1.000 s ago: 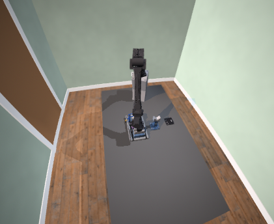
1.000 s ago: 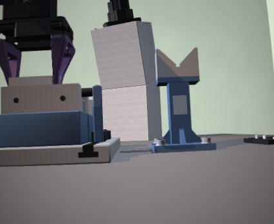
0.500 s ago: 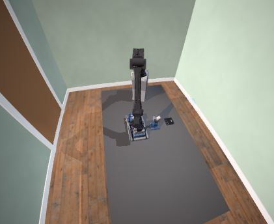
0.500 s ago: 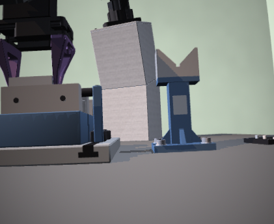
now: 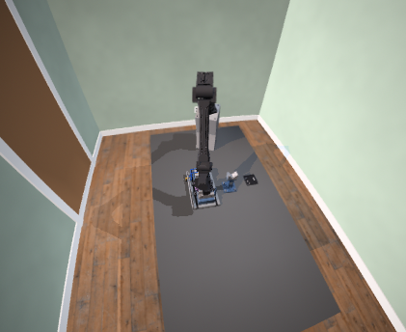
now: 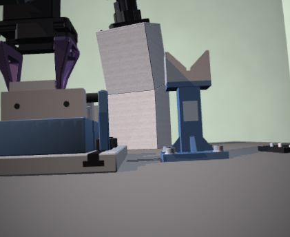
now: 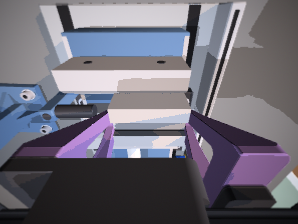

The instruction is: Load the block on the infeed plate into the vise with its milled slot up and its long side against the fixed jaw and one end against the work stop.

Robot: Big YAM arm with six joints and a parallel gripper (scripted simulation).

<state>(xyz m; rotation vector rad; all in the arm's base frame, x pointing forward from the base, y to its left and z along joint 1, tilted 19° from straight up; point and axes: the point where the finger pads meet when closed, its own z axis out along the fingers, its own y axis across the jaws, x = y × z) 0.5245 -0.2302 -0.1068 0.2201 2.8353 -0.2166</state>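
Observation:
My gripper (image 6: 36, 86) (image 7: 149, 112) is shut on the part (image 6: 32, 85) (image 7: 150, 101), a pale block held by its two ends between the purple fingers. The part is over the vise (image 5: 206, 205), alongside the fixed jaw (image 6: 42, 105) (image 7: 125, 79) with two dark holes. In the exterior view its top stands above that jaw. The work stop (image 6: 91, 97) (image 7: 75, 111), a black rod, points at the part's left end in the wrist view, with a small gap seen between them. The milled slot cannot be made out. The low bars and the part's underside are hidden.
The V-block (image 6: 190, 77) (image 5: 233, 175) stands empty on its blue stand (image 6: 188, 127) beside the vise. Beyond it lies a small black plate (image 6: 280, 148) (image 5: 251, 179) with pale pins and no block on it. The grey pedestal (image 6: 131, 62) stands behind.

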